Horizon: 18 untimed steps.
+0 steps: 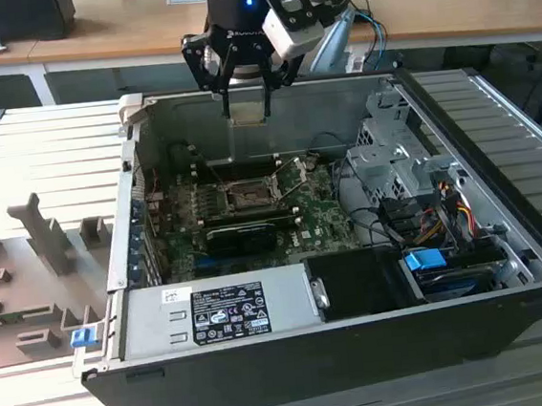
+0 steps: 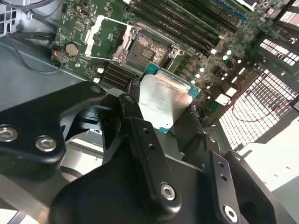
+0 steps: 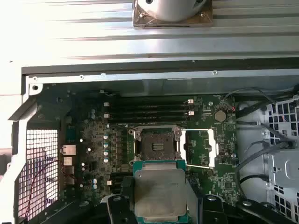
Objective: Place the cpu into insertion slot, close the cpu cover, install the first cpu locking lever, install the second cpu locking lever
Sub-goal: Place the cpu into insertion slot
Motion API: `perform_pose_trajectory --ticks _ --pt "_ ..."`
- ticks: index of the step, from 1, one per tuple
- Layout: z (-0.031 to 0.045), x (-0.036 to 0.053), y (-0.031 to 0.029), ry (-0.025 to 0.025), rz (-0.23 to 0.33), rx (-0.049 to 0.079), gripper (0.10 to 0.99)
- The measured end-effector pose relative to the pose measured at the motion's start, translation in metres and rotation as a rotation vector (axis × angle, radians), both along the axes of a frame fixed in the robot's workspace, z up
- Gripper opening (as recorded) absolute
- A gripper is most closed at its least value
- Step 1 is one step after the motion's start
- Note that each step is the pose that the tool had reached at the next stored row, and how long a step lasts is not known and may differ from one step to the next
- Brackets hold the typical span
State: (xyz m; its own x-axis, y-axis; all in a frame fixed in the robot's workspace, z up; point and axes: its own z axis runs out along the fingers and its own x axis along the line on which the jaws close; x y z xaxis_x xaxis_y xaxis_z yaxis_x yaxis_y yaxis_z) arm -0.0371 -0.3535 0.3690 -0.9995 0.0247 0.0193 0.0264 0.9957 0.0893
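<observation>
Open computer case (image 1: 364,367), hand (image 1: 246,105) gripping cpu (image 3: 160,193), held well above insertion slot (image 3: 156,144)

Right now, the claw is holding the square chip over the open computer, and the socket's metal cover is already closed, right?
Not quite. The cpu cover stands open beside the empty insertion slot, as the first wrist view shows. The gripper does hold the cpu over the open case.

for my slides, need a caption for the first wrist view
Gripper holds the cpu above the board, insertion slot open, cpu cover flipped aside.
</observation>
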Motion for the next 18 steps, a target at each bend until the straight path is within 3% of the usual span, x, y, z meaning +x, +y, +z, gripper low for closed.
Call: perform_pose_trajectory --ticks 7,12,18 --pt "0.0 -0.0005 0.0 0.0 -0.014 0.0 0.533" --pt "-0.0002 -0.0007 0.0 0.0 -0.069 0.0 0.533" --pt "-0.0003 -0.0007 0.0 0.0 -0.089 0.0 0.533"
